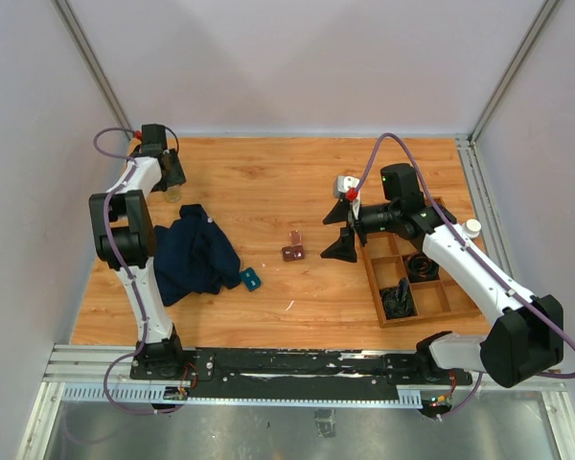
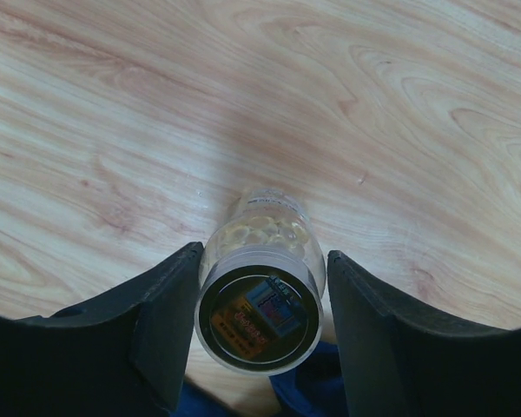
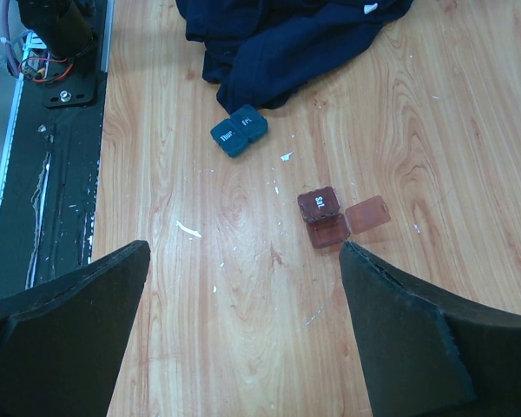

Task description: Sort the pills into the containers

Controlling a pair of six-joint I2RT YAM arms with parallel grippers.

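Pill bottle point(image 2: 260, 291) between left gripper point(image 2: 262, 261) jaws (grip unclear); I centre, squeeze gently. Right gripper point(image 3: 243, 252) gapes empty.

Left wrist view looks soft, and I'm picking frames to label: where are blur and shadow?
Left wrist: pill bottle close to the lens, cap label blurred, soft shadow on the table beyond. Right wrist: reddish-brown pill box and teal pill box sharp. Top external: even light, faint shadows.
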